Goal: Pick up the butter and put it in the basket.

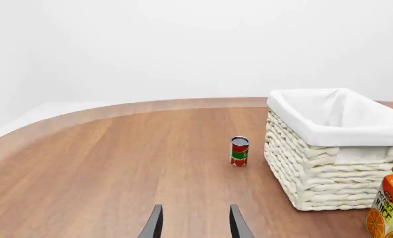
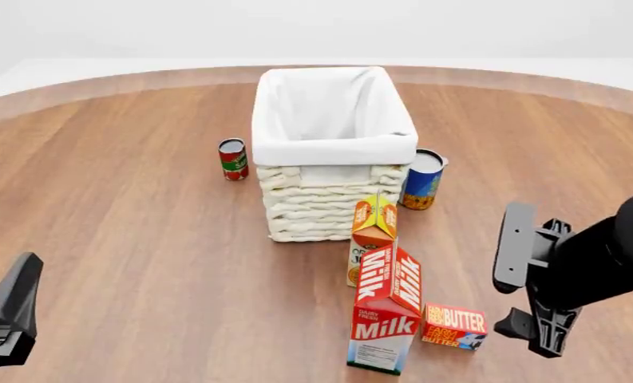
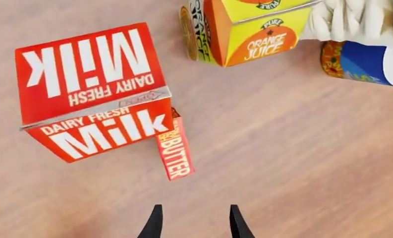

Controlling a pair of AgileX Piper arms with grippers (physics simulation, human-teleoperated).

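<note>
Round wooden table (image 2: 135, 239), white backdrop. Right gripper (image 3: 193, 223) points down over bare wood, fingers parted, nothing between them. Just beyond its tips: the butter (image 3: 174, 148), lying flat on the table, one end tucked against the Milk carton (image 3: 93, 89). In the front view the butter (image 2: 453, 325) sits just right of the milk carton (image 2: 389, 315), close to the right arm. Orange juice carton (image 2: 373, 231) stands behind the milk, against the basket (image 2: 332, 144), which is well apart from the butter. Blue can (image 2: 423, 179) and red can (image 2: 232, 159) flank the basket. Left gripper (image 1: 193, 225) released, holding nothing, hovering low at near left.
</note>
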